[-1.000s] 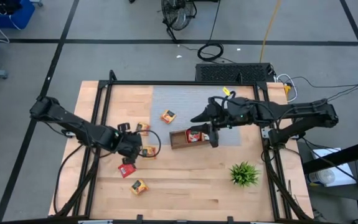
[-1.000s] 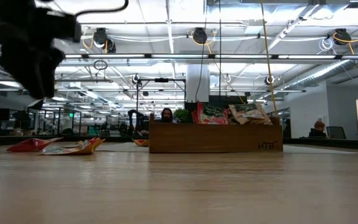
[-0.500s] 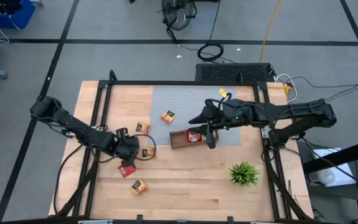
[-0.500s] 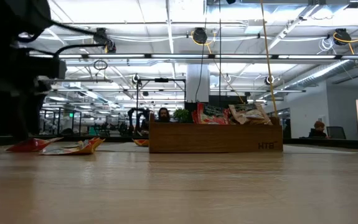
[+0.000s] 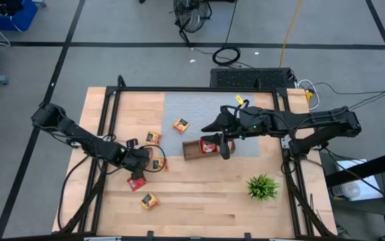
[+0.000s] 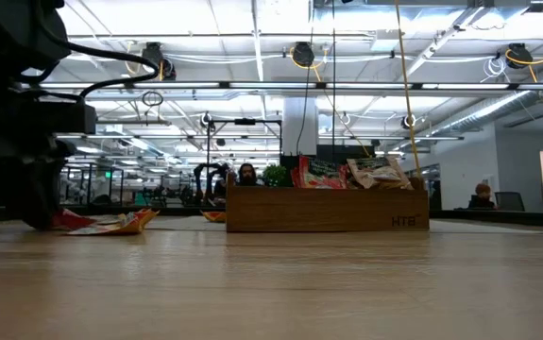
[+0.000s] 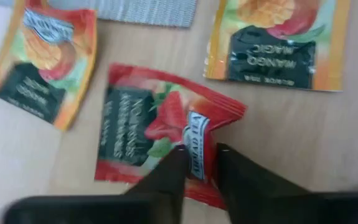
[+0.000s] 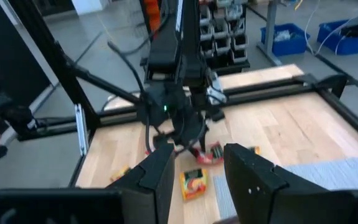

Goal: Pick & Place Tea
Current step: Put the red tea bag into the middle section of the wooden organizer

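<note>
A red tea sachet (image 7: 147,134) lies flat on the wooden table near the left side. My left gripper (image 7: 201,152) is down on it, its fingers close together around a raised crease. Two orange-yellow sachets (image 7: 42,62) (image 7: 278,37) lie beside it. In the high view my left gripper (image 5: 140,167) covers part of the red sachet (image 5: 136,182). My right gripper (image 8: 194,180) hovers open over the brown wooden tray (image 5: 192,150), which holds sachets (image 5: 209,146). My left gripper pinches a puckered ridge near the red sachet's middle, at the white label strip (image 7: 198,146), between its two fingertips. The fingers come steeply from above. The sachet lies on the table, its ends flat on the wood.
More sachets lie loose on the table (image 5: 181,124) (image 5: 153,137) (image 5: 149,200). A grey mat (image 5: 205,110) covers the far middle. A spiky green plant (image 5: 262,187) stands near the right front. Black frame rails (image 5: 105,134) run along the table's sides.
My left gripper has come down onto the red sachet; in the low view it sank from the top of the picture to the table top. My right gripper has kept still over the tray.
</note>
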You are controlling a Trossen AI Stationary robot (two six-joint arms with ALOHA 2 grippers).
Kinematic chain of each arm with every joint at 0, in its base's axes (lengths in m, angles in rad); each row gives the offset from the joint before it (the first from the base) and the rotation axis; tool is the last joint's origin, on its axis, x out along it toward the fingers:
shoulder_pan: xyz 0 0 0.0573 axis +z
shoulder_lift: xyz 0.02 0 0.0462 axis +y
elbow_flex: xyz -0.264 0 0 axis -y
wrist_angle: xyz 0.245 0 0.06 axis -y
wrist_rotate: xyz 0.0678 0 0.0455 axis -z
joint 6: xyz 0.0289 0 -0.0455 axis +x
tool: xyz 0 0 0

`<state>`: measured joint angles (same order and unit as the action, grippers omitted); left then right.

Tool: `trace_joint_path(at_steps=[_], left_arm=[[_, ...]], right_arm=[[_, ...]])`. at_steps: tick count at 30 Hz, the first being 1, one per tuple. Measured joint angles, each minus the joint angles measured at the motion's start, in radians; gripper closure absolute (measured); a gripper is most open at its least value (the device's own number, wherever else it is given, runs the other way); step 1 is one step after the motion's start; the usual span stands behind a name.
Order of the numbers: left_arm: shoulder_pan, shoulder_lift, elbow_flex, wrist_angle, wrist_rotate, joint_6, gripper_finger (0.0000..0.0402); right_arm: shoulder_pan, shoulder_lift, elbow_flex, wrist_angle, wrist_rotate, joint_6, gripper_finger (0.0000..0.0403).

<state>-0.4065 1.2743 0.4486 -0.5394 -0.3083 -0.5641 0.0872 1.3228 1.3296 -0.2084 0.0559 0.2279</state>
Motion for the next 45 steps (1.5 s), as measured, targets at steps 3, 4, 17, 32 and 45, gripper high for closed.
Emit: trace_joint_path(at_steps=[3,4,17,32,45], left_arm=[[0.0,0.0,0.0,-0.001,-0.002,0.002,0.0377],[0.0,0.0,0.002,-0.008,0.0,-0.007,0.0382],[0.006,0.003,0.357,-0.386,-0.137,0.105,0.0384],[0.024,0.002,0.799,-0.504,-0.444,0.671,0.0384],[0.088,0.109,1.006,-0.413,-0.507,1.131,0.0384]], right_arm=[[0.0,0.0,0.0,0.013,-0.002,0.041,0.0275],[0.0,0.0,0.0,0.013,-0.002,0.07,0.0275],[-0.052,0.0,0.0,-0.021,-0.004,0.319,0.0265],[-0.115,0.0,0.0,-0.049,-0.086,0.361,0.0273],[-0.142,0.0,0.0,-0.05,-0.123,0.415,0.0238]])
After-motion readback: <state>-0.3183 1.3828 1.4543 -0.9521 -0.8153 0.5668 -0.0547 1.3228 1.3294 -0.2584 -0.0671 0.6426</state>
